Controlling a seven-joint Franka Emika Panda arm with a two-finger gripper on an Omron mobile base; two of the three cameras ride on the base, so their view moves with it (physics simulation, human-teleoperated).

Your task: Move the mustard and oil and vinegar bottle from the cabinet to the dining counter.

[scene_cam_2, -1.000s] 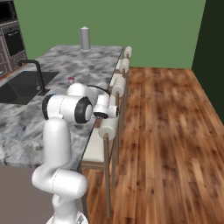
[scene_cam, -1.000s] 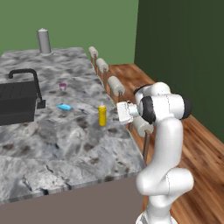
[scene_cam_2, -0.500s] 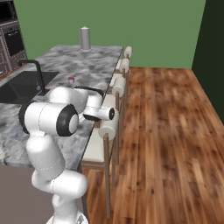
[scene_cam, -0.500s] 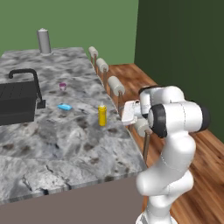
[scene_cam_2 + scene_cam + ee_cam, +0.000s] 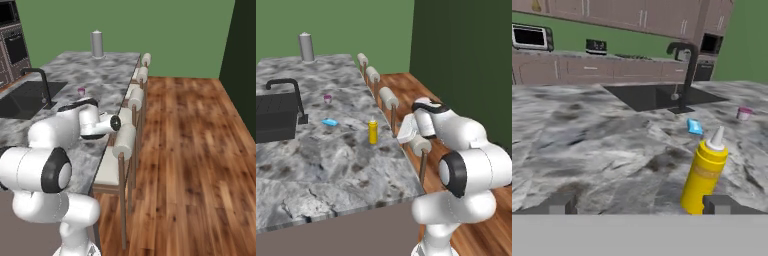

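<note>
On the large grey-white marbled stone dining counter (image 5: 331, 165), the mustard (image 5: 373, 131), a small yellow squeeze bottle with a white pointed nozzle, stands upright and alone, near the counter's stool-side edge and well apart from the black sink (image 5: 273, 117) with its black curved faucet (image 5: 290, 95). Between the mustard and the sink lies a small flat blue object (image 5: 330, 122); beyond that, farther from the mustard, sits a little pink cup (image 5: 327, 98). A grey metal cylinder (image 5: 306, 47) stands at the counter's far end.

The two-finger gripper (image 5: 639, 204) has its jaws spread wide and holds nothing. In the hand view its dark fingertips (image 5: 721, 204) sit low, with the mustard just beyond and close to the right one. The hand hangs off the counter's edge beside the white cylindrical stools (image 5: 389, 97).

The mustard looks delivered, so the clear flask of oil and vinegar is probably the half left to fetch. The main risk from here is the pull-away: the right finger is so near the bottle that a sideways swing or roll of the hand could clip it and tip it, or nudge it toward the edge. The arm's elbow could also knock the nearest stool as the base turns.
</note>
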